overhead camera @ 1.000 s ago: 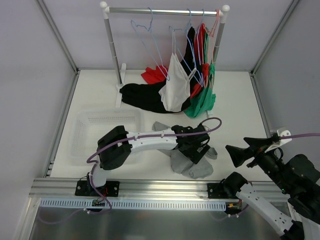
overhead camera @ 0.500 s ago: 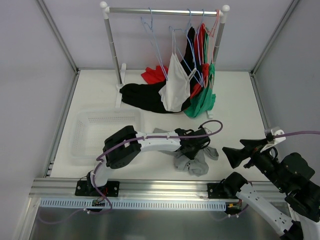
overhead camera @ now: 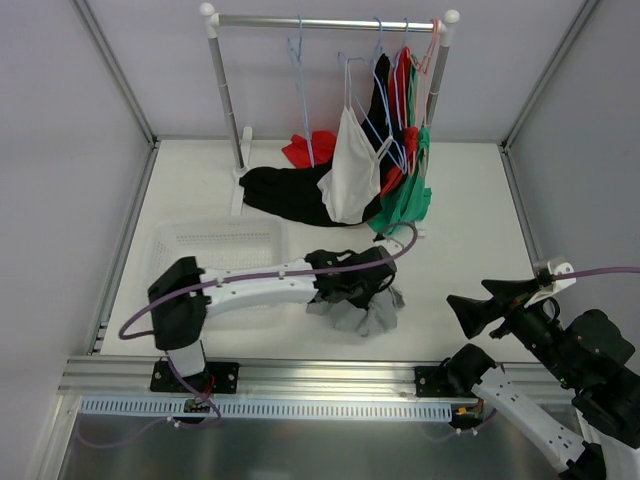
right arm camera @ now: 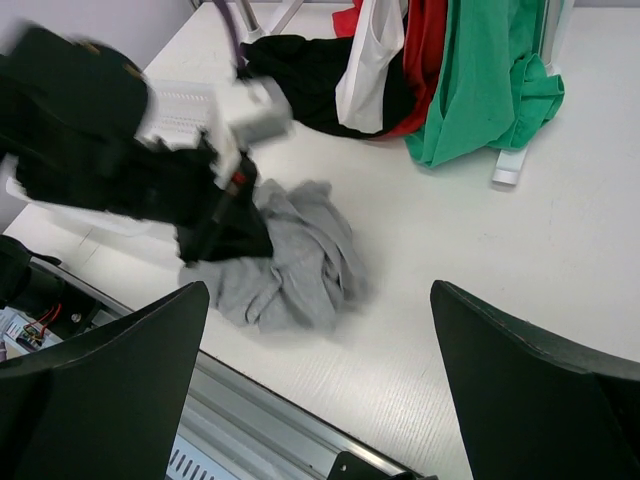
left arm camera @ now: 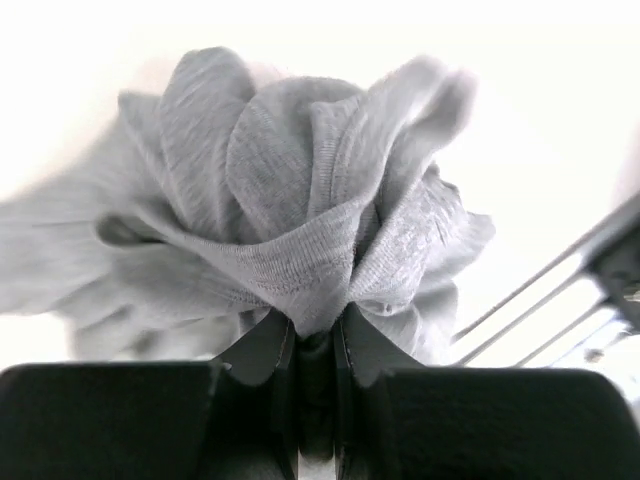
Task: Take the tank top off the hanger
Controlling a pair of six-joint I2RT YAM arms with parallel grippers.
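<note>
Tank top point(left arm camera: 300, 230): bunched | left fingers point(left arm camera: 262, 348): pinching it | right fingers point(right arm camera: 100, 400): apart

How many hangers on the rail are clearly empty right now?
1: the pale blue hanger hanging alone, left of the white top. The bunch at the rail's right end overlaps, so more bare ones may be hidden there.
</note>
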